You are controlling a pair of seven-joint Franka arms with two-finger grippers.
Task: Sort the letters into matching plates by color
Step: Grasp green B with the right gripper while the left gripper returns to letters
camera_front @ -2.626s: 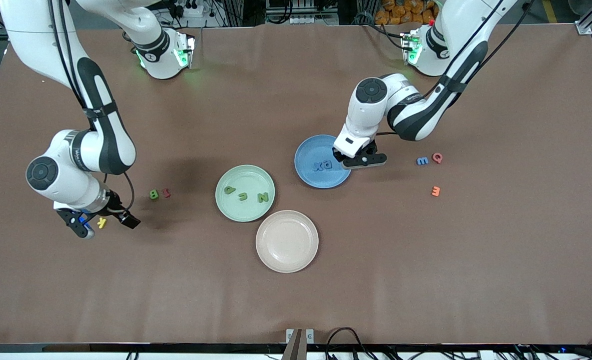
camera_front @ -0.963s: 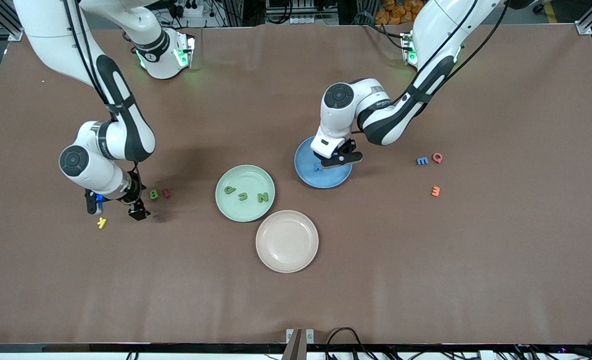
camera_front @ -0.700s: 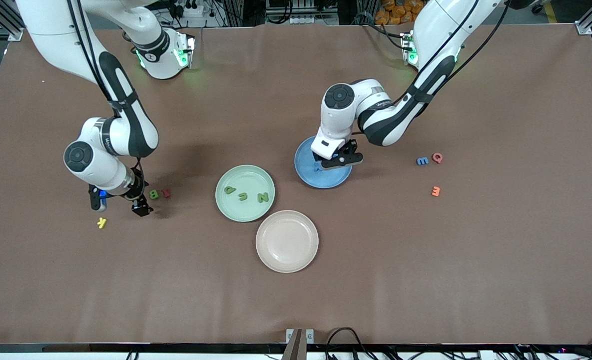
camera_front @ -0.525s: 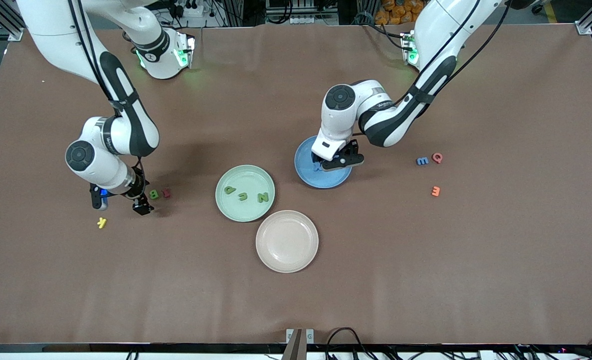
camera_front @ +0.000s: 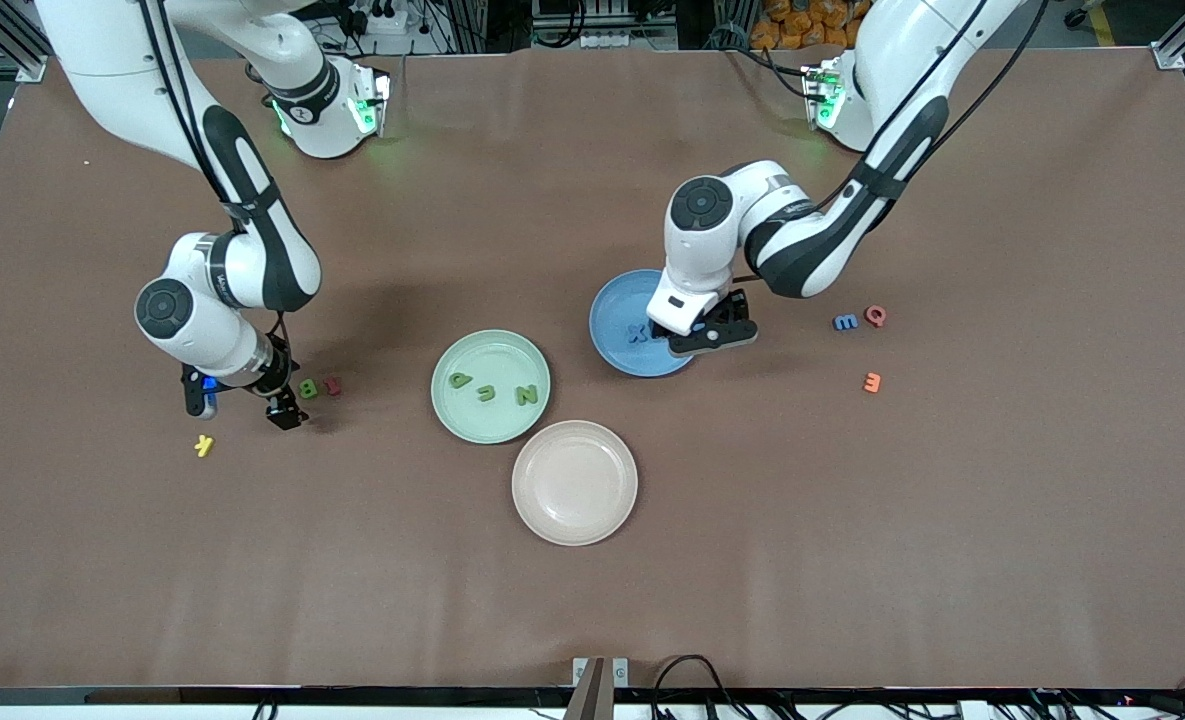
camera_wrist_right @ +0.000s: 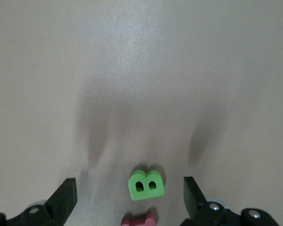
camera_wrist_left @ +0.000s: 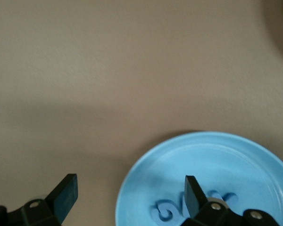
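Observation:
The pale green plate (camera_front: 492, 342) holds three green letters (camera_front: 487, 393). A fourth green letter, a B (camera_front: 308, 388), lies on the table; in the right wrist view the B (camera_wrist_right: 146, 184) sits just ahead of the open, empty right gripper (camera_wrist_right: 129, 200). The right gripper (camera_front: 239, 405) hangs low beside the B, toward the right arm's end. The blue plate (camera_front: 620, 300) holds a blue X (camera_front: 635, 333) and two other blue letters (camera_wrist_left: 167, 213). The left gripper (camera_front: 707, 335) is open and empty over that plate's rim (camera_wrist_left: 132, 183). A blue m (camera_front: 845, 321) lies toward the left arm's end.
A red letter (camera_front: 332, 385) lies close to the green B. A yellow K (camera_front: 204, 446) lies nearer the camera than the right gripper. A pink Q (camera_front: 875, 315) sits beside the blue m, an orange E (camera_front: 872, 382) nearer the camera. A beige plate (camera_front: 574, 482) adjoins the green plate.
The left gripper has stayed over the blue plate's rim toward the left arm's end. The right gripper has moved from the yellow K up beside the green B.

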